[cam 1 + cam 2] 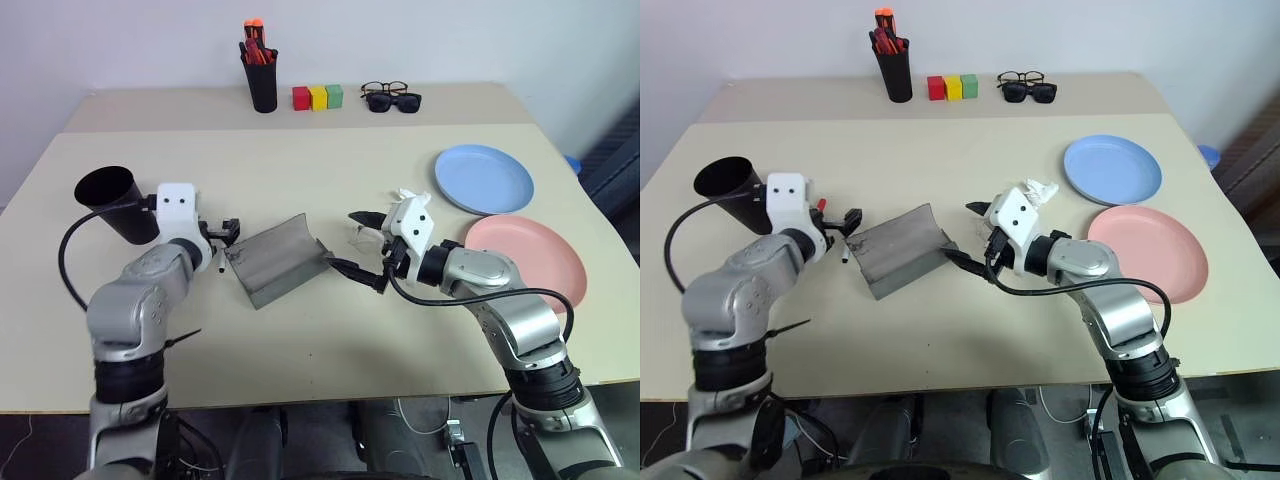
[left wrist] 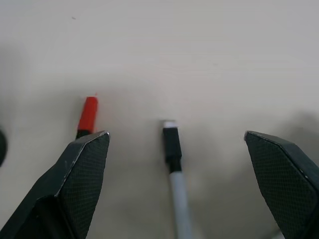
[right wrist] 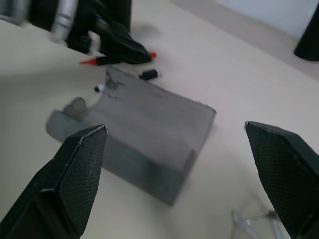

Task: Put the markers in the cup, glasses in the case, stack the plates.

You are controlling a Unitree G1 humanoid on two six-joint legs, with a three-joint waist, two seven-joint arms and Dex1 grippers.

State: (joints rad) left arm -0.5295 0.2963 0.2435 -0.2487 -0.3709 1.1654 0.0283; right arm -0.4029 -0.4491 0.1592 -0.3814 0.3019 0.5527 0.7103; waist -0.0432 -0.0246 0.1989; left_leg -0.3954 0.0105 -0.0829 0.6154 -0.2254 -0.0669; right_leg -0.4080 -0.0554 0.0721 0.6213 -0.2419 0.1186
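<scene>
- Right gripper (image 1: 366,252) spread wide, empty, beside grey case (image 1: 277,259); glasses (image 3: 259,224) under it.
- Left gripper (image 1: 224,232) wide open, empty, over both markers (image 2: 174,164) by case's other side.
- Black cup (image 1: 117,203) behind left arm.
- Pink plate (image 1: 535,258), blue plate (image 1: 484,178) side by side, unstacked.
- Far edge: pen holder (image 1: 262,80).

Both arms are bent inward over the table. The left gripper (image 1: 226,232) points forward and a little down, jaws wide apart. The right gripper (image 1: 362,248) points toward the left, also spread wide.
</scene>
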